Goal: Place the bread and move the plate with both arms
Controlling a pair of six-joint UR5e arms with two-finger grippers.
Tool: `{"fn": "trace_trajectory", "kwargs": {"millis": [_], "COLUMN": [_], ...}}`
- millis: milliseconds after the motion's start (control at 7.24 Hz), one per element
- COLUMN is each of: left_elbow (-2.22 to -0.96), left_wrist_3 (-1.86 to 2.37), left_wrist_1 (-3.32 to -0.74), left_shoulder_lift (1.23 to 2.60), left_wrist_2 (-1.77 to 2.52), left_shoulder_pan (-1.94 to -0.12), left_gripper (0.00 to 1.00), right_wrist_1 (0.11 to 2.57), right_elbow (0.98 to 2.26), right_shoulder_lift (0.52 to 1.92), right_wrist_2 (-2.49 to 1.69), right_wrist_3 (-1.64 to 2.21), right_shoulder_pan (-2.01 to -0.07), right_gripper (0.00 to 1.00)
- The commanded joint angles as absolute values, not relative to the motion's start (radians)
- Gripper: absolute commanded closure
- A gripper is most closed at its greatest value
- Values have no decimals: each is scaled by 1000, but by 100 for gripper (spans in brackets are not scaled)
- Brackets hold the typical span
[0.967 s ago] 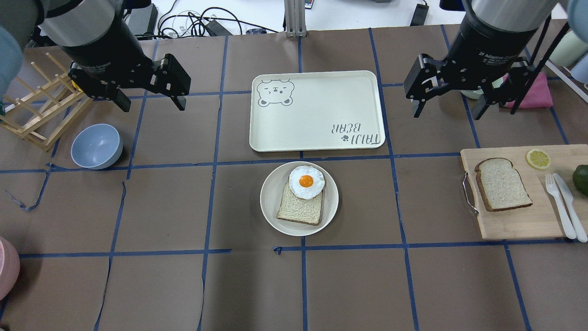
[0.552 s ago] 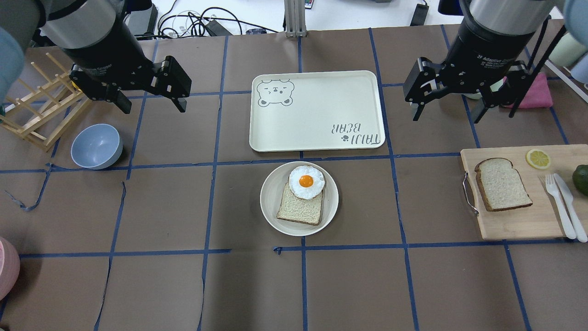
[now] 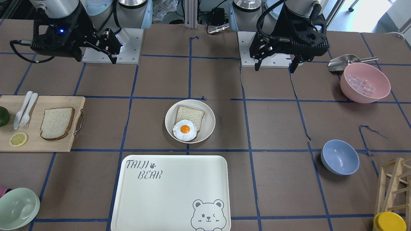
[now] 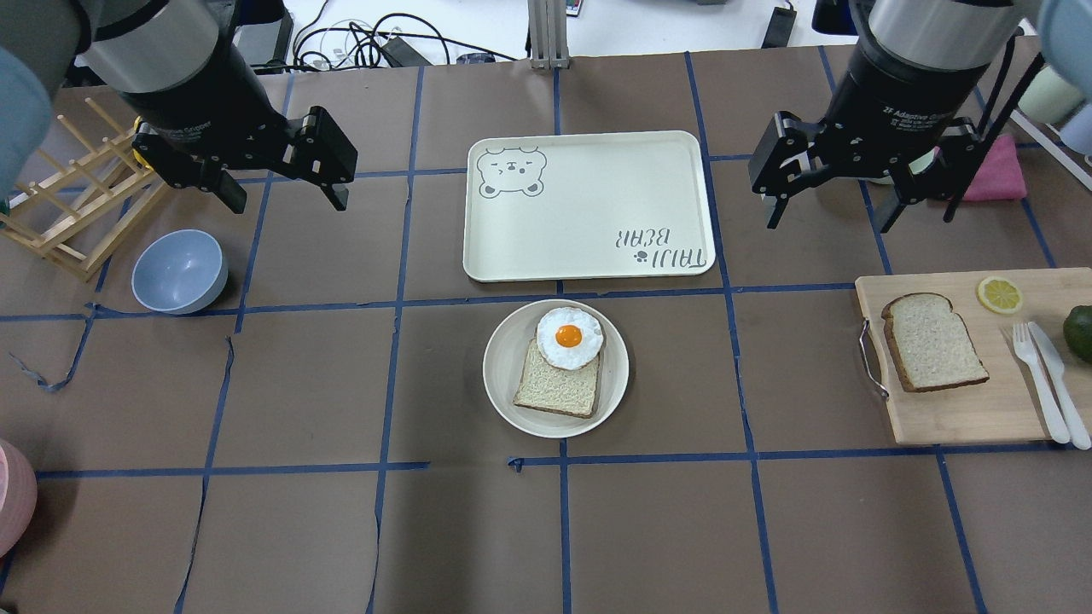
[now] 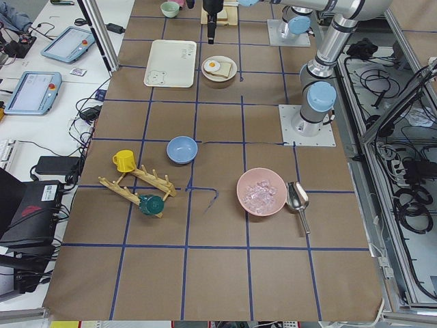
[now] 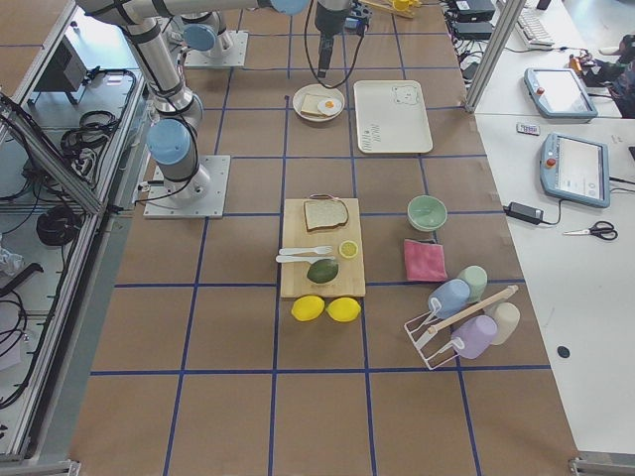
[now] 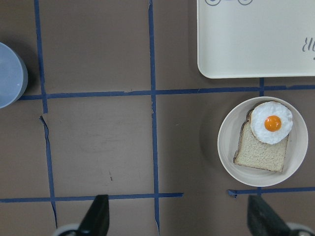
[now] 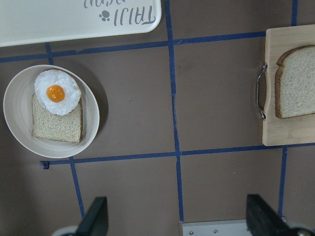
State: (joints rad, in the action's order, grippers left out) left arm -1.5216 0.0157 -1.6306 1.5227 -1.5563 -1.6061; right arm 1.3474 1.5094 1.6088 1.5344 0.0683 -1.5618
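The bread (image 4: 934,343), a crusted slice, lies on a wooden cutting board (image 4: 964,414) at the right; it also shows in the front view (image 3: 57,123) and the right wrist view (image 8: 297,81). The plate (image 4: 503,375) sits mid-table and holds a smaller slice topped with a fried egg (image 4: 569,338). The plate also shows in the left wrist view (image 7: 227,142). My left gripper (image 4: 284,194) is open and empty, high above the table's far left. My right gripper (image 4: 829,220) is open and empty, beyond the cutting board.
A cream bear tray (image 4: 589,205) lies just beyond the plate. A blue bowl (image 4: 179,271) and a wooden rack (image 4: 77,213) stand at the left. A lemon slice (image 4: 999,294), a fork and knife (image 4: 1048,379) and an avocado (image 4: 1079,333) share the board.
Both grippers have held still. Nothing on the table has moved.
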Motion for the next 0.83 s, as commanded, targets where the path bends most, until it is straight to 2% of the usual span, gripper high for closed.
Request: {"fn": "trace_trajectory", "kwargs": {"millis": [0, 691], "left_elbow": [-1522, -1519], "left_wrist_3": [15, 17], "left_wrist_1": [-1631, -1625], "left_shoulder_lift": [1523, 1526], "left_wrist_2": [-1555, -1555], "left_shoulder_pan": [-1606, -1606], "left_gripper": [0, 0], "right_wrist_1": [1356, 1506], "right_elbow": [1512, 1620], "right_shoulder_lift": [1605, 1494], "right_wrist_2": [1534, 1615], "right_wrist_3": [54, -121], "right_shoulder_pan": [-1554, -1266], "right_gripper": [0, 0]}}
